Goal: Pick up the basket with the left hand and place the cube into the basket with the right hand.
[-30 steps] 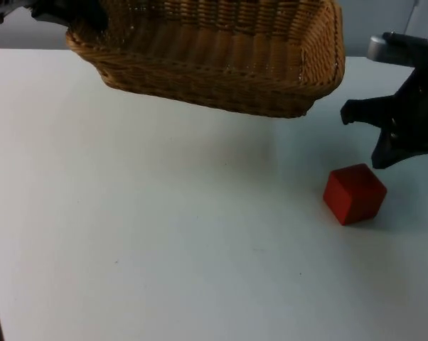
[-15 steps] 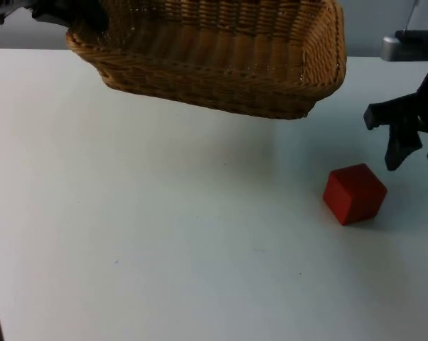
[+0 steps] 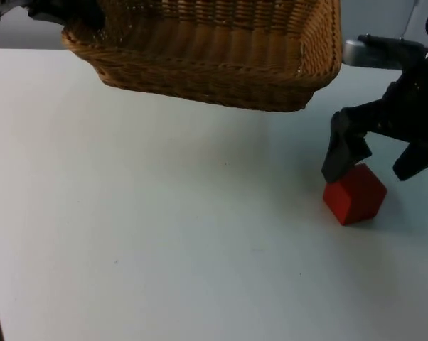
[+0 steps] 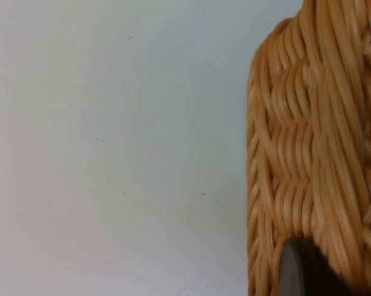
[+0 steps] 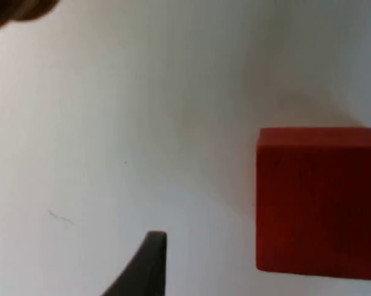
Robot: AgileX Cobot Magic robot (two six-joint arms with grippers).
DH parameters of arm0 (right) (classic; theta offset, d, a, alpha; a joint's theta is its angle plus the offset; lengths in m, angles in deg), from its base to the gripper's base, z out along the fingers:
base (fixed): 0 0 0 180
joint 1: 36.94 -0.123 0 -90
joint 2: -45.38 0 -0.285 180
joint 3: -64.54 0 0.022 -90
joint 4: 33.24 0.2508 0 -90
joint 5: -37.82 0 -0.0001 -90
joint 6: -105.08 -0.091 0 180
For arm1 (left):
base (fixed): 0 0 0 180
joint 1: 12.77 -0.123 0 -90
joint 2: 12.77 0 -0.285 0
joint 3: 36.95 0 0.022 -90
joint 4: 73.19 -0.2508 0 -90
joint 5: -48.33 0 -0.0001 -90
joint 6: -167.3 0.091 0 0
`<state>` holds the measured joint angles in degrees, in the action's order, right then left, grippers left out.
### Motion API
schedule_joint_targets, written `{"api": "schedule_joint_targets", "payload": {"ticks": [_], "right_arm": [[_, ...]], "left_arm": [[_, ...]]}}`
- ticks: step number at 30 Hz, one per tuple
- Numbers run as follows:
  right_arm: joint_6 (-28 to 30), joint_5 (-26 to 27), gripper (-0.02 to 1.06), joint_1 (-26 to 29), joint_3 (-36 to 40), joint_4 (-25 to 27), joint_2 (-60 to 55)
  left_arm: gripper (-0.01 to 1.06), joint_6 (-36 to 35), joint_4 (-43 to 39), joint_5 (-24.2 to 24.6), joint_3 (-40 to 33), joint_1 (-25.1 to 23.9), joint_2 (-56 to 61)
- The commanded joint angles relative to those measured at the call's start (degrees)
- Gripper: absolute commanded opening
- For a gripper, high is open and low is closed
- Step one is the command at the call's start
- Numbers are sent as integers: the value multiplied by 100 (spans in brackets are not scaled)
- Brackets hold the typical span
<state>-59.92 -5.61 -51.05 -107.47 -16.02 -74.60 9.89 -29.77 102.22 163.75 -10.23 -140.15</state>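
Cube (image 3: 355, 194) rigid, light, flat-sided; pinch opposite faces. Right gripper (image 3: 375, 165) spread over it. Left gripper (image 3: 65, 11) clamps raised basket (image 3: 214, 57) rim.

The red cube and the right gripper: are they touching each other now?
Cannot tell. In the top view one finger of the open right gripper overlaps the red cube's upper corner. The right wrist view shows table between a fingertip and the cube.

One woven basket (image 3: 214, 57) hangs clear of the white table (image 3: 129, 227). One red cube (image 3: 354, 194) sits on that table, between the spread jaws. Two grippers are at work: the left gripper (image 3: 65, 13) and the right gripper (image 3: 374, 162).
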Motion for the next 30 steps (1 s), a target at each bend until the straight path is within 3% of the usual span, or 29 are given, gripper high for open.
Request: {"api": "schedule_joint_targets", "payload": {"ticks": [1, 7, 17, 19, 20, 21, 23, 25, 26, 27, 30], "right_arm": [[173, 107, 105, -176, -41, 92, -95], [189, 550, 105, -309, -26, 87, -289], [-5, 788, 104, -323, -26, -71, -571], [-78, 814, 90, -323, -26, -86, -598], [-78, 814, 90, -323, -26, -86, -598], [-132, 853, 79, -323, -26, -86, -598], [-291, 918, 46, -302, -26, -165, -598], [-657, 989, 5, -301, -26, -481, -570], [-657, 989, 5, -301, -26, -481, -570], [-928, 1004, 0, -301, -26, -721, -570], [-1426, 1015, 0, -301, -37, -1262, -485]], "left_arm": [[0, -27, 383, 139, 1, 48, 51], [0, -27, 383, 151, 1, 48, 51], [0, -27, 358, 175, 1, 48, 51], [0, -27, 348, 175, 1, 48, 51], [0, -27, 348, 175, 1, 48, 51], [0, -27, 348, 175, 1, 48, 51], [0, -27, 348, 175, 1, 48, 51], [0, -27, 348, 175, 1, 48, 51], [0, -27, 348, 175, 1, 48, 51], [0, -27, 348, 175, 1, 48, 51], [0, -27, 348, 175, 1, 48, 51]]}}
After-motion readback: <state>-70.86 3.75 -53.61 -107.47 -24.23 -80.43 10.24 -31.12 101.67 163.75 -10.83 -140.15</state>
